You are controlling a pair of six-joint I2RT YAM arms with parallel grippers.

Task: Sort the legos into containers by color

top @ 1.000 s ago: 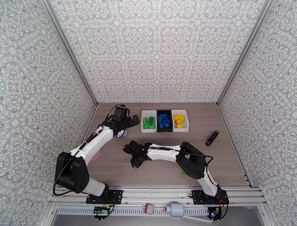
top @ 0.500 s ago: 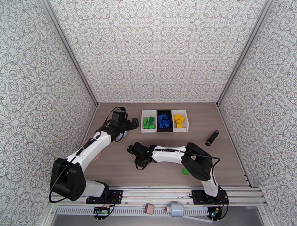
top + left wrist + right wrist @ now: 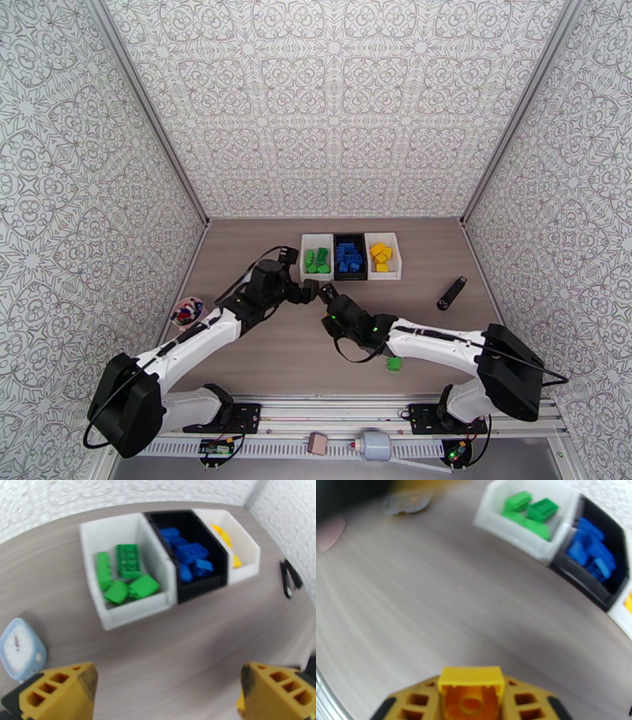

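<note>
Holding yellow brick (image 3: 471, 683) clamped in right gripper (image 3: 471, 701) for delivery, left gripper (image 3: 168, 681) agape; next, release into white bin (image 3: 383, 276) right of black bin (image 3: 350, 278).

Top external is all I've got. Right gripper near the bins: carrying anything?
Observer: Yes. In the right wrist view, the right gripper is shut on a yellow lego, hollow underside toward the camera.
Operator: And the left one?
Observer: In its wrist view the left gripper is wide open, holding nothing.
Operator: Anything hidden under the left arm?
Observer: A small pale-blue square object lies to the left of the left white bin, not touching it.
</note>
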